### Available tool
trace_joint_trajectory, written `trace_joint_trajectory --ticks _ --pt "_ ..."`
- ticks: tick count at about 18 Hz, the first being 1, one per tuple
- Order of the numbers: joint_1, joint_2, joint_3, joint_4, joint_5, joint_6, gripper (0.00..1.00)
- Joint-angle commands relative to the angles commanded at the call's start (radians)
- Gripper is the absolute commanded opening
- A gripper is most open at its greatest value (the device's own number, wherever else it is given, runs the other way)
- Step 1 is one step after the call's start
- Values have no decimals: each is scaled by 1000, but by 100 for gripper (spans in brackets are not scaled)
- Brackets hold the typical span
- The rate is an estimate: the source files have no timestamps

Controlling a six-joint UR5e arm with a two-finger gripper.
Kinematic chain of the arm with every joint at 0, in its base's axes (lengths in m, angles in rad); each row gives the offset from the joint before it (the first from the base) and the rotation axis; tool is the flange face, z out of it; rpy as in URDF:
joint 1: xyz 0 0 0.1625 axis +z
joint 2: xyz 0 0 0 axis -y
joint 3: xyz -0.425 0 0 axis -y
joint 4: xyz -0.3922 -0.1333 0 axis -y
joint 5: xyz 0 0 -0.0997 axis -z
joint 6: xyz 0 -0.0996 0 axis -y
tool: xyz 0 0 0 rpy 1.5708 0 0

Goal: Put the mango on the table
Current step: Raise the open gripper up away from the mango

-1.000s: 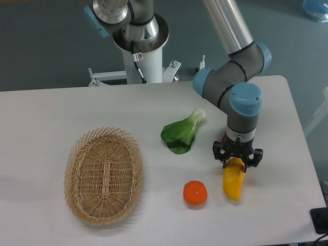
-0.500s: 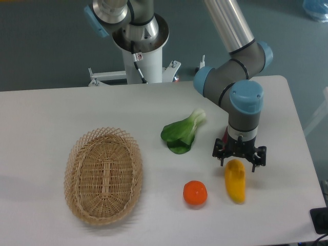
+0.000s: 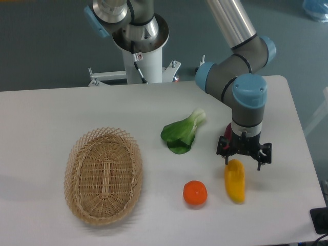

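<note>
Five items sit on the table (image 3: 61,107): mango (image 3: 234,180), round orange fruit (image 3: 195,192), leafy green veg (image 3: 182,133), a wicker basket (image 3: 103,176) and something dark red.

Mango lies flat on the white top, front-right area, long axis running roughly near-to-far, w/ its far tip just under the claw (image 3: 244,161). Nothing grips it; it rests on the table by itself.

Claw is released: its two black fingers are spread wide, one either side of the mango's far tip, w/ a clear gap btwn the right finger and the fruit. It hangs just above that tip, pointing straight down from the grey wrist w/ the blue cap. A bit of dark red shows behind the wrist at its left side; can't tell what it is.

Orange fruit sits just left of the mango, apart from it, not touching. Green veg lies further back and left of the claw, white stem end pointing to the far right. Basket is well apart on the left side of the table, oval, nothing visible inside it.

Robot base stands beyond the far table edge, arm reaching over to the right side.
</note>
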Motion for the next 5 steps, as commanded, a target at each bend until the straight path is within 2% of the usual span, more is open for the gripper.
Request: trace_joint_trajectory --ticks 5 --pt "6 15 -14 -3 0 35 100"
